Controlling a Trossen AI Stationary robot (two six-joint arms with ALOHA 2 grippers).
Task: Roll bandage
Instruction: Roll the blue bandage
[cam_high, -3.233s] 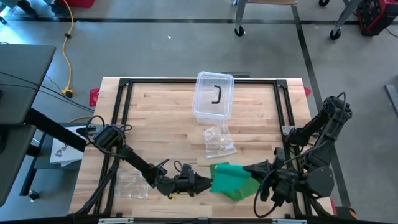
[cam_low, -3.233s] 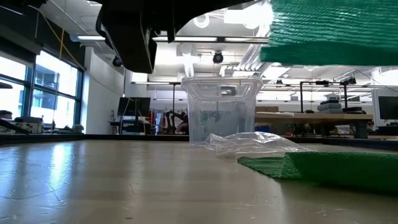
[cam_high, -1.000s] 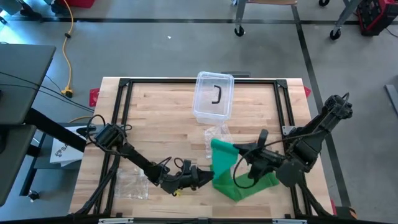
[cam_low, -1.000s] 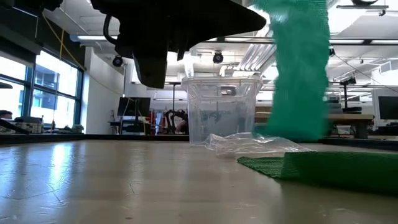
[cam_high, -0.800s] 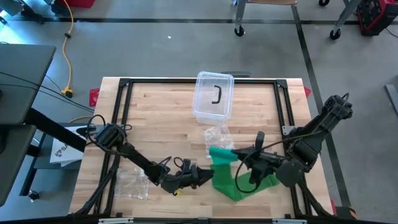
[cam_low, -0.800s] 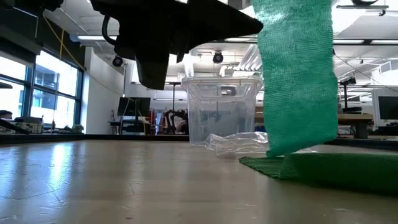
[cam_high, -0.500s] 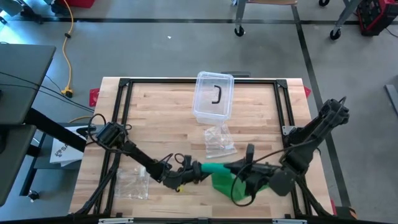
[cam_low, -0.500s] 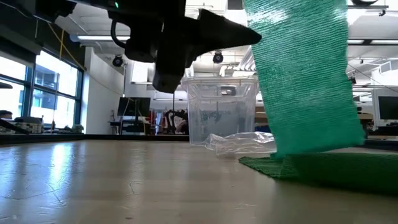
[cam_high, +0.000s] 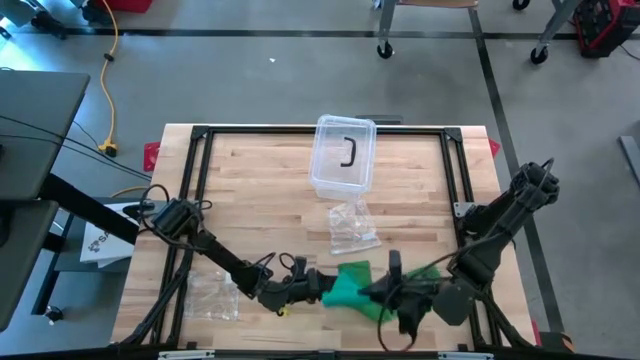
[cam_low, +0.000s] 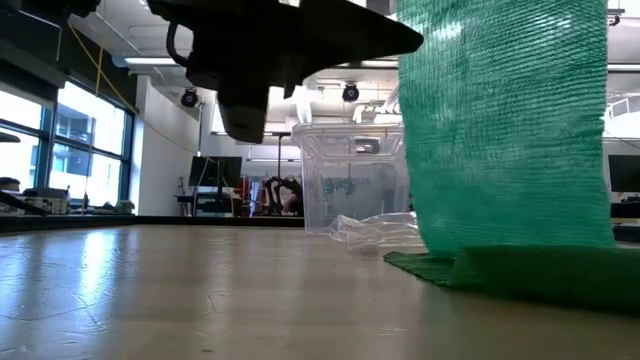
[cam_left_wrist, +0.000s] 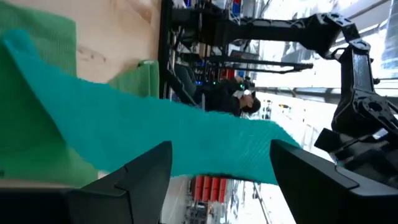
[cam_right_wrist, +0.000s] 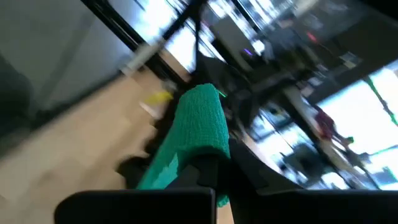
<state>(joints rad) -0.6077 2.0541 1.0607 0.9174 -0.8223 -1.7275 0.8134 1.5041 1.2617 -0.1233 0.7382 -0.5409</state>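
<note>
A green mesh bandage (cam_high: 350, 285) lies near the table's front edge, between my two grippers. My right gripper (cam_high: 386, 291) is shut on it and holds one stretch up. In the low view this stretch (cam_low: 500, 130) hangs as a wide strip down to the rest (cam_low: 530, 272), which lies on the table. My left gripper (cam_high: 322, 287) points level toward the table's right, open, just left of the bandage. In the left wrist view the raised strip (cam_left_wrist: 186, 130) runs across in front of its two fingers (cam_left_wrist: 149, 171). My left gripper: I cannot tell whether its open fingers touch the strip. My right gripper pinches the bandage between its two shut fingers, with a rounded fold of the cloth (cam_right_wrist: 202, 121) bulging over the fingertips. It comes from the table's right, nearly level. The strip hangs below it and the bandage's lower part lies on the table.
A clear plastic box (cam_high: 343, 155) with a black handle stands at the far middle. A crumpled clear bag (cam_high: 352, 225) lies just beyond the bandage, and another (cam_high: 210, 295) is at the near left. A black frame (cam_high: 190, 200) runs around the tabletop.
My right gripper, still shut on the bandage, has moved down and toward the table's near edge and my left gripper. The raised strip has swung over with it and now hangs closer to the front edge. The part on the table has stayed put.
</note>
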